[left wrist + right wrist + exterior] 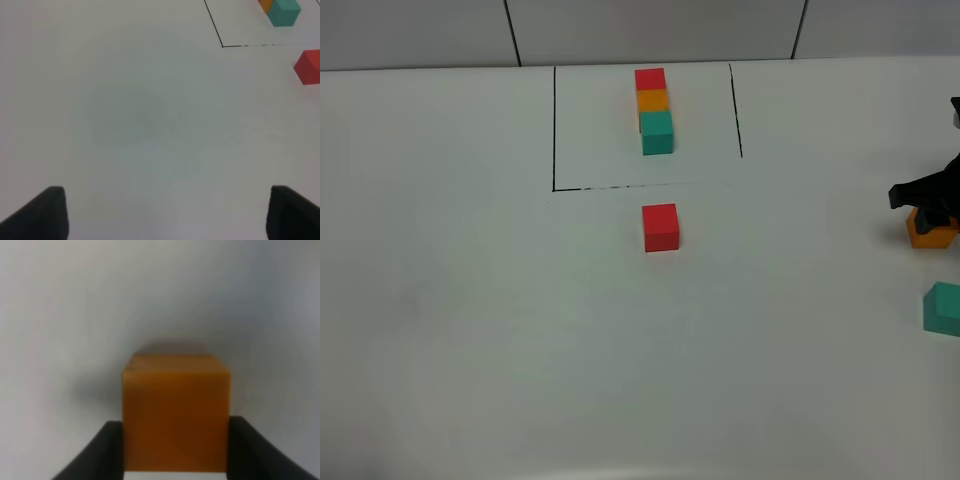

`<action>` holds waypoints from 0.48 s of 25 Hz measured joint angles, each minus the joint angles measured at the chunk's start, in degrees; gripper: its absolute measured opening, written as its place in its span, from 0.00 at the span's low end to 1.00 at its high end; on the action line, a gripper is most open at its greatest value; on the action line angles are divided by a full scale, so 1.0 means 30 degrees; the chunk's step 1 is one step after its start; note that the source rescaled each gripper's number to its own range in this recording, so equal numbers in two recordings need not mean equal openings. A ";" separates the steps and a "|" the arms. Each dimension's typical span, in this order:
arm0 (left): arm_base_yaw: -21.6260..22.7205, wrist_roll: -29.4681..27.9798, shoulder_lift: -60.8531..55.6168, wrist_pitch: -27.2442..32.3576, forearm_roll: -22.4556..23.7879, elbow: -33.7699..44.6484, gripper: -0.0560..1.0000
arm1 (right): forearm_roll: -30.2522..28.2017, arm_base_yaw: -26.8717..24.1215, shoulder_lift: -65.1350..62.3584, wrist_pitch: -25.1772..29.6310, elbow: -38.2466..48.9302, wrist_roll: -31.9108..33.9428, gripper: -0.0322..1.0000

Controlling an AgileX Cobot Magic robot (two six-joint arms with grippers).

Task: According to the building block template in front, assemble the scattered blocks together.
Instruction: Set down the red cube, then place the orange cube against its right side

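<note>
The left gripper (167, 212) hangs over bare table (470, 300), jaws wide and holding nothing. Nearest, at the right edge, lies the loose teal cube (945, 308). Just beyond it is the orange cube (176, 412), squarely between the right gripper (176, 447) jaws, which are closed against its two opposite flat faces. It looks light, rigid and matte, so this side-face pinch should hold without slipping. Well apart, mid-table, sits the red cube (661, 227); farthest is the outlined building block template (654, 108).

no readable text or labels
</note>
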 joint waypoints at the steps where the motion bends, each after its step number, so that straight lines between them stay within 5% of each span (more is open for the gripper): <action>1: 0.0000 0.0000 0.0000 0.0000 0.0000 0.0000 0.75 | -0.0017 0.0000 0.0000 0.0000 0.0000 -0.0059 0.03; 6: 0.0000 0.0000 0.0000 0.0000 0.0000 0.0000 0.75 | -0.0282 0.0657 -0.0782 0.0174 0.0000 -0.2270 0.03; 12: 0.0000 0.0000 0.0000 0.0000 0.0000 0.0000 0.75 | -0.1489 0.4679 -0.2487 0.1231 -0.0157 -1.0022 0.03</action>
